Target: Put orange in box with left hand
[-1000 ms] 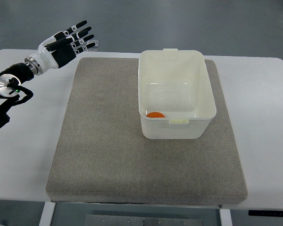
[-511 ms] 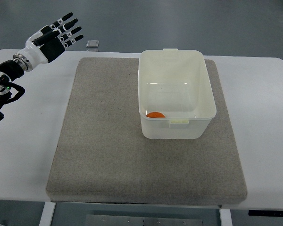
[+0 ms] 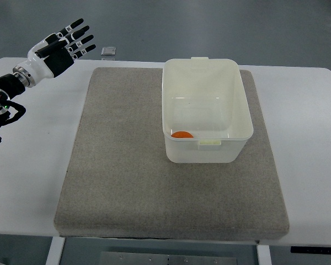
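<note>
Now my left hand [image 3: 59,48] hangs over the far left corner of the bench [image 3: 27,165], its fingers [image 3: 80,37] spread wide and straight, holding nothing. The palm is dark, the back of the hand white, and the fingertips reach out beyond the bench's far edge. My forearm runs back from the hand toward the left edge of the view, where the wrist joint and a small green light show.

Well off to the right of my hand, and nearer to me, stands the white plastic box [image 3: 243,118], open at the top, on a grey mat [image 3: 116,182] that covers most of the bench. The orange [image 3: 181,134] lies inside the box, on its floor, in the near left corner, close against the near wall. From my hand it is a long way across the mat, and nothing of me touches either box or orange.

Just to the right of my fingertips, past the far edge of the bench, a small grey square object [image 3: 108,51] lies on the floor; what it is I cannot tell.
</note>
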